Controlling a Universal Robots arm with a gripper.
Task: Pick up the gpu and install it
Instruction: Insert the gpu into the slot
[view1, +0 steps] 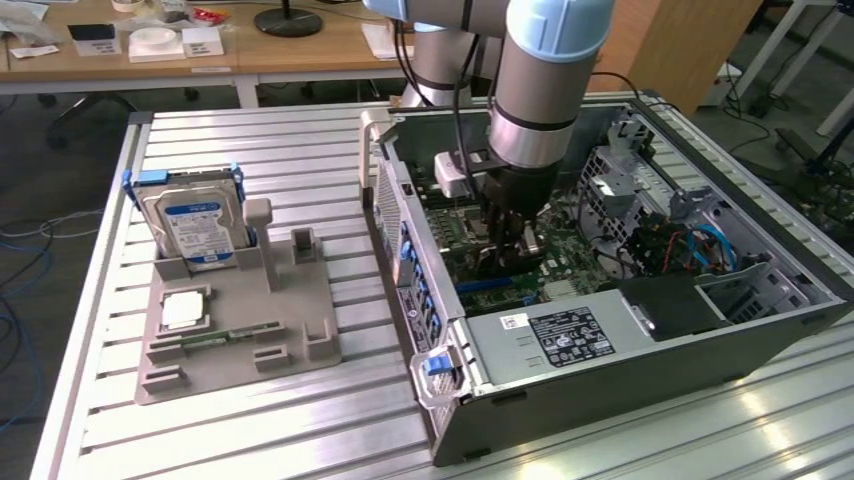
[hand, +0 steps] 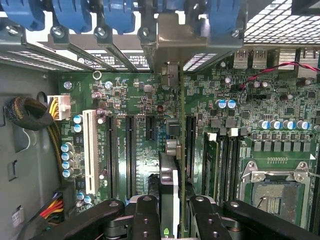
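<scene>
Insertion step: the hand (hand: 170, 212) pinches the gpu (hand: 172, 170) edge-on above the motherboard (hand: 135, 100); seating likely demands exact alignment with a slot.

One gpu (hand: 170, 190), one hard drive (view1: 198, 228), one computer case (view1: 747, 340).

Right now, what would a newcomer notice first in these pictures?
The robot arm reaching down into the open computer case draws the eye first. Its claw holds the gpu edge-on over the green motherboard. On the exterior view's left, a hard drive stands upright in a grey holder.
</scene>
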